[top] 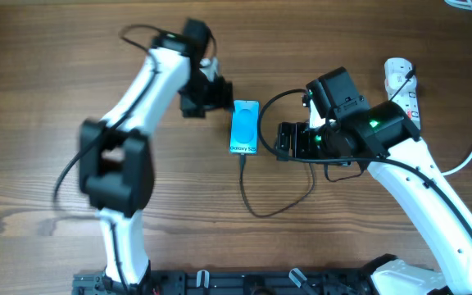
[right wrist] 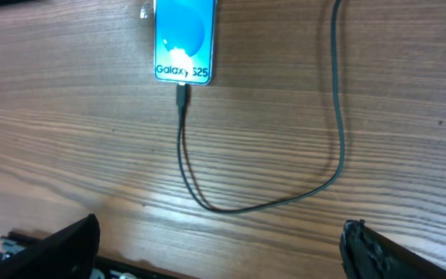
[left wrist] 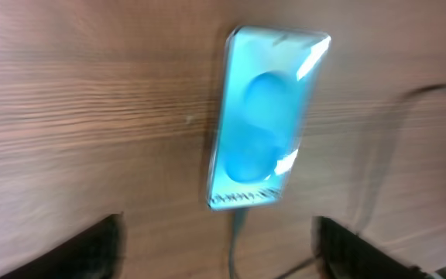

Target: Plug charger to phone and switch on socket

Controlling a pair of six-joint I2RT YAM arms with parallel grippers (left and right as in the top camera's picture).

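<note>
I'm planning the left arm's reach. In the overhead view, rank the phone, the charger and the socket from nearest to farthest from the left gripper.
From the left gripper:
1. phone, right beside it.
2. charger, its tip at the phone's lower end, cable looping away below.
3. socket, farthest, at the picture's upper right.

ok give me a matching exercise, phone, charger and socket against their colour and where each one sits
Things:
1. phone
2. charger
3. socket

Descriptions:
a. white, far right in the overhead view
b. cyan, lying flat near the middle
c. thin and black, lying in a loop

Pairs: 1-b, 2-c, 3-a
</note>
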